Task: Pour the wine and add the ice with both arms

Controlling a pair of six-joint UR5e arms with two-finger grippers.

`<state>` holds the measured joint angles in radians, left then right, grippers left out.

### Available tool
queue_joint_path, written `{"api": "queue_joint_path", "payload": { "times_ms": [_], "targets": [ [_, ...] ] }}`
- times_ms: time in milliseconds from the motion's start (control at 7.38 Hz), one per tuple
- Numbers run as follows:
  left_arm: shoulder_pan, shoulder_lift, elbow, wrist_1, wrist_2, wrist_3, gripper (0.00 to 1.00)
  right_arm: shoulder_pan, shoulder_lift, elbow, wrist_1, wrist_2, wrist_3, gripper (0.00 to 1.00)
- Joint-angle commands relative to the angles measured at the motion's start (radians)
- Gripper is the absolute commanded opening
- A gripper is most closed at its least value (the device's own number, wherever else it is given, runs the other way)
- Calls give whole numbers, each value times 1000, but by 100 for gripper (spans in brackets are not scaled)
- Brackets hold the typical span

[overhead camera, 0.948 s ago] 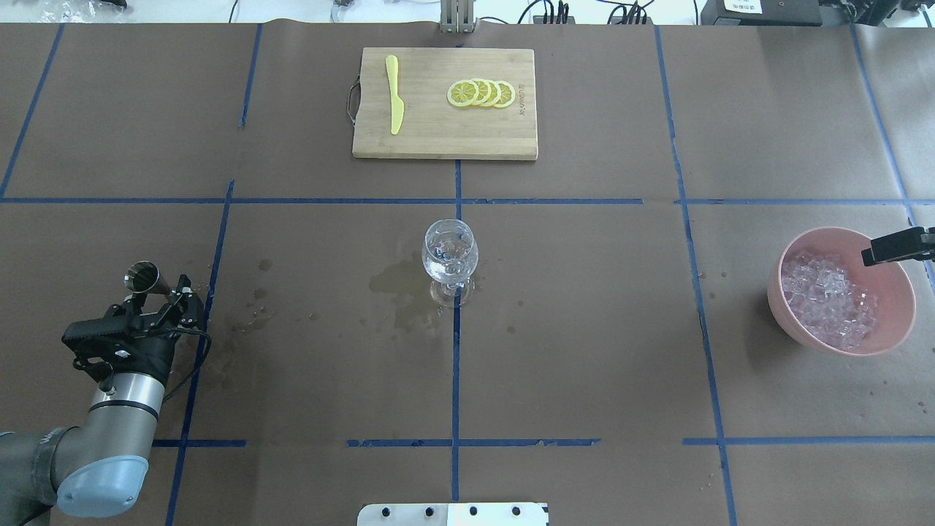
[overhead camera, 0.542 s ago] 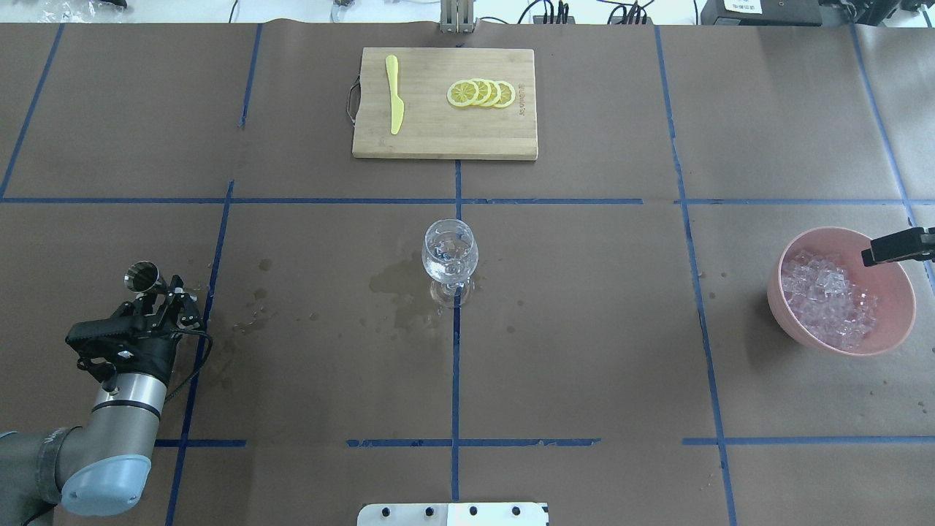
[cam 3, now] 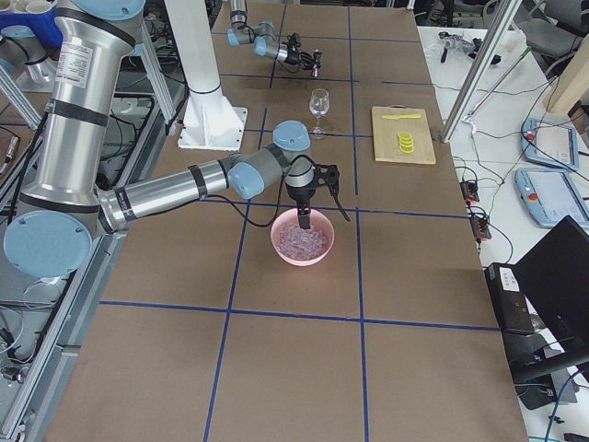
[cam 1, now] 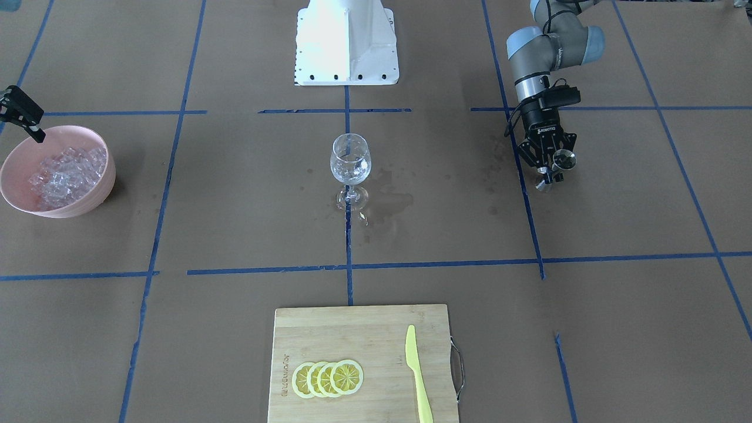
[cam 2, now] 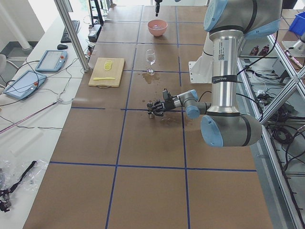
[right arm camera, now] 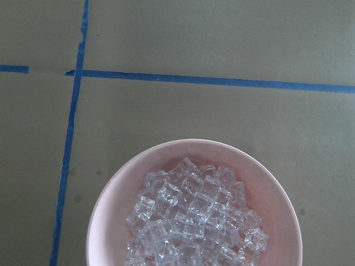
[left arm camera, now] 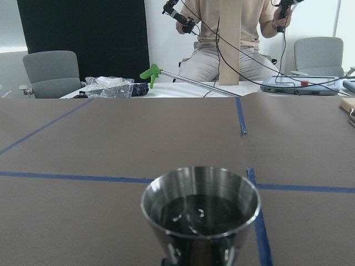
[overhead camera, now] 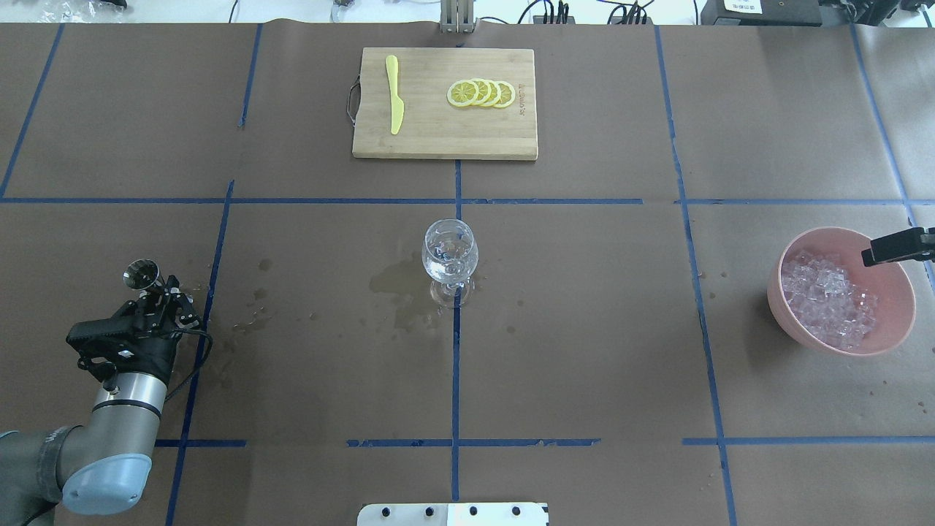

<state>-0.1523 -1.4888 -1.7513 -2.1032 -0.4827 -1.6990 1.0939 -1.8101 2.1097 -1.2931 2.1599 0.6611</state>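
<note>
Ice (right arm camera: 194, 216), small clear cubes heaped in the round pink bowl (right arm camera: 102, 216), looks hard and slippery, so it is best pinched across flat faces. The right gripper (overhead camera: 871, 256) hovers over the rim, its jaws wide open. The left gripper (overhead camera: 164, 290) clamps the small steel measuring cup (left arm camera: 199, 221).

Reference point: the stemmed glass (overhead camera: 450, 256), upright at the middle of the bench (overhead camera: 584, 351).

- **Beyond the glass, away from the robot:** the cutting board (overhead camera: 444, 142). On it, the knife (overhead camera: 394, 95) lies to the robot's left and the lemon slices (overhead camera: 482, 93) to its right.
- **Well to the glass's right:** the bowl (overhead camera: 902, 307) with the ice (overhead camera: 825, 299) in it. The right gripper (overhead camera: 876, 252) is above the bowl.
- **Well to the glass's left:** the left gripper (overhead camera: 164, 303) holds the jigger (overhead camera: 142, 274) upright.
</note>
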Motion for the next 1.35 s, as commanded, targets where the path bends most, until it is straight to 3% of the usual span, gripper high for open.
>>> {"api": "queue_joint_path", "payload": {
  "times_ms": [0, 677, 948, 1219],
  "targets": [
    [-15, 2, -49, -3, -1, 7, 0, 1, -2, 1, 2, 0, 0, 100],
    [-99, -11, -248, -9, -1, 174, 0, 1, -5, -5, 37, -2, 6, 100],
    [-154, -129, -263, -9, -7, 290, 0, 1, -38, -17, 82, -3, 8, 100],
    [-177, -171, -267, -14, -11, 410, 0, -12, -52, -82, 176, -5, 23, 100]
  ]
}}
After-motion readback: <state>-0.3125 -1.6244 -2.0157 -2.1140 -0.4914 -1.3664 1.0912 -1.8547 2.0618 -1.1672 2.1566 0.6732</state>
